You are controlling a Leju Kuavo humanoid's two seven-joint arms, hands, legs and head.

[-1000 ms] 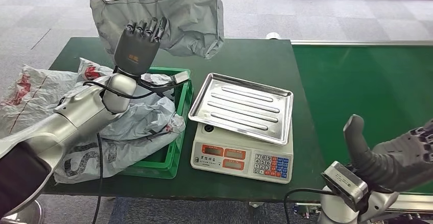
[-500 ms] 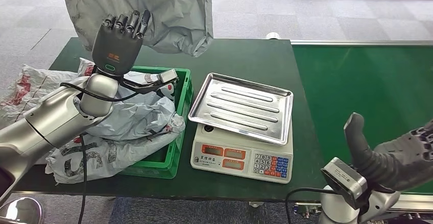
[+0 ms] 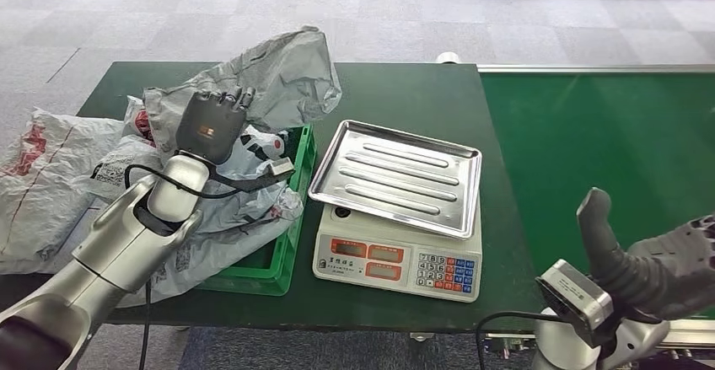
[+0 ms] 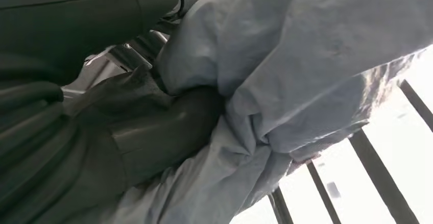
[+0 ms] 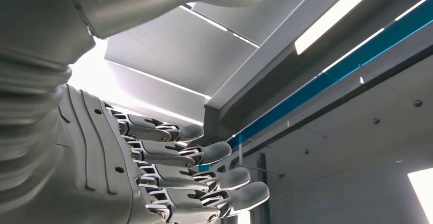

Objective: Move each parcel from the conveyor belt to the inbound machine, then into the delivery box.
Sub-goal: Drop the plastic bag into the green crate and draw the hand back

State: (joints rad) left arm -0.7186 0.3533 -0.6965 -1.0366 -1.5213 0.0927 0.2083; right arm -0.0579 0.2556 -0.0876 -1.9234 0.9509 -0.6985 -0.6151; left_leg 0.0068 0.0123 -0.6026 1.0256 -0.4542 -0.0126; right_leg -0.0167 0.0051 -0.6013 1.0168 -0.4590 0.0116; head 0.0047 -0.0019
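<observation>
The left hand grips a crumpled grey plastic parcel bag, its fingers curled into the wrinkled film, above the green plastic crate heaped with similar bags on the dark green table. The right hand hovers with fingers spread, holding nothing, over the green conveyor belt.

Scale keypad digits too small to read; bag lettering illegible.

Parcel-sorting test area in an office-like hall, grey carpet tiles at 12 o'clock, green conveyor belt at 3 o'clock, weighing scale at centre, green crate of mailer bags at 9 o'clock.
</observation>
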